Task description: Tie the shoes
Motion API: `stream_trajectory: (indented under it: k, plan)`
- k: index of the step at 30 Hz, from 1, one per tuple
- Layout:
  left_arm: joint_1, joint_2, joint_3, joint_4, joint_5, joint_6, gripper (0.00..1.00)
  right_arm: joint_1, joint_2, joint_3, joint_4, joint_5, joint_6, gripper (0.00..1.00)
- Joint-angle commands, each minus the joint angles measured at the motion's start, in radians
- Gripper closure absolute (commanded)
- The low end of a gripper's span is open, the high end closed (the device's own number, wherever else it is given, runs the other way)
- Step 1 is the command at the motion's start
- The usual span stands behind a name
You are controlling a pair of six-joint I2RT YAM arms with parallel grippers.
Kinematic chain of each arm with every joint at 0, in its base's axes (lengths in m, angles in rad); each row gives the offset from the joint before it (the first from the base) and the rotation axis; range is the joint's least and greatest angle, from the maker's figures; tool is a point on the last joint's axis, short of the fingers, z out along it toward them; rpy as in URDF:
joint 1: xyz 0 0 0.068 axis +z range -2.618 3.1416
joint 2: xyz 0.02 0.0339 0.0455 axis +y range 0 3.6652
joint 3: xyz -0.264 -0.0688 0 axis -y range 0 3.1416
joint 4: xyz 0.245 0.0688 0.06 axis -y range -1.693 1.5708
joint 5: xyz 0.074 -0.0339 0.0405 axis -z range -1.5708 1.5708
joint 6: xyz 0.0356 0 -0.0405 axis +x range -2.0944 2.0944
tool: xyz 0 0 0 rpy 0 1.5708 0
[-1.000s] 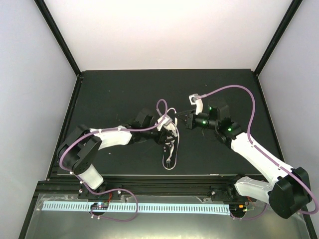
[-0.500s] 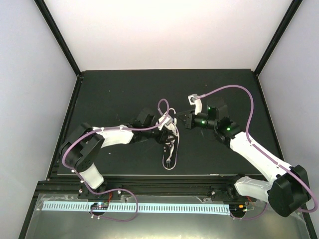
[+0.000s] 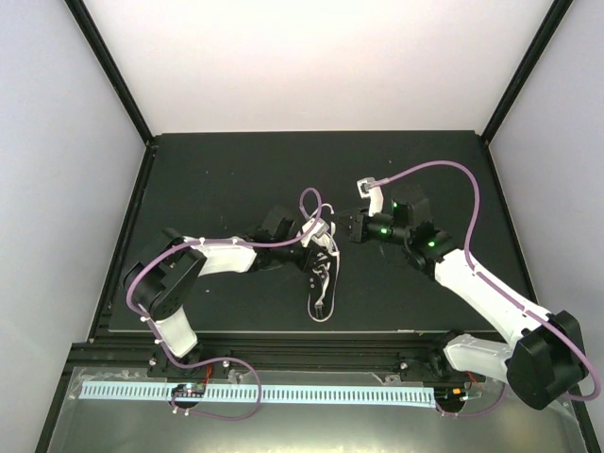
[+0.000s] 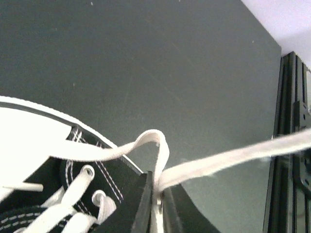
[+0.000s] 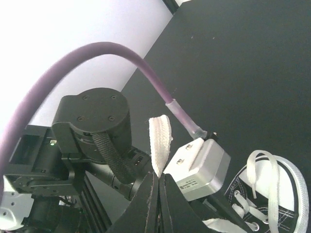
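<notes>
Matte tabletop (image 3: 208,179): left pincer (image 4: 156,195), right pincer (image 5: 159,182) each clamp flat woven laces (image 4: 218,162) of canvas sneaker (image 3: 323,285).

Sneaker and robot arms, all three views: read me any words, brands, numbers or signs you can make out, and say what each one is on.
No readable text in any view.
Sneaker: black canvas, white sole rim and laces, no brand or label showing.
Grey camera box by the purple cable: tiny lettering, too small to read.
White slotted strip at the near edge: too small to tell if it is marked.
</notes>
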State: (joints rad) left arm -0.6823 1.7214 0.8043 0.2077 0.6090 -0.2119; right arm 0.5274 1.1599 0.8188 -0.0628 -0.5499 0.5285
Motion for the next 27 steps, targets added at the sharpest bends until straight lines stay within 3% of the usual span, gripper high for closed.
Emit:
stream_trajectory:
  k: [1, 8, 18, 20, 21, 23, 25, 27]
  plan:
    - [0.001, -0.023, -0.017, 0.118, 0.004, -0.036, 0.96, 0.006, 0.013, 0.037, -0.007, 0.081, 0.013, 0.98]
    - [0.004, -0.094, -0.143, 0.252, -0.022, -0.087, 0.98, 0.023, 0.138, 0.141, -0.073, 0.181, 0.015, 0.98]
    - [0.004, -0.131, -0.194, 0.289, -0.052, -0.115, 0.98, 0.144, 0.562, 0.496, -0.266, 0.179, -0.014, 0.96]
    - [0.004, -0.133, -0.202, 0.297, -0.058, -0.125, 0.98, 0.145, 0.628, 0.543, -0.294, 0.146, -0.014, 0.77]
    - [0.003, -0.136, -0.205, 0.298, -0.061, -0.13, 0.99, 0.144, 0.636, 0.556, -0.307, 0.151, -0.018, 0.6]
    - [0.004, -0.143, -0.214, 0.302, -0.072, -0.139, 0.98, 0.142, 0.621, 0.564, -0.326, 0.189, -0.028, 0.39]
    - [0.005, -0.15, -0.226, 0.311, -0.079, -0.145, 0.98, 0.132, 0.584, 0.554, -0.345, 0.232, -0.04, 0.28]
    - [0.004, -0.152, -0.234, 0.312, -0.082, -0.147, 0.98, 0.11, 0.541, 0.52, -0.352, 0.256, -0.041, 0.25]
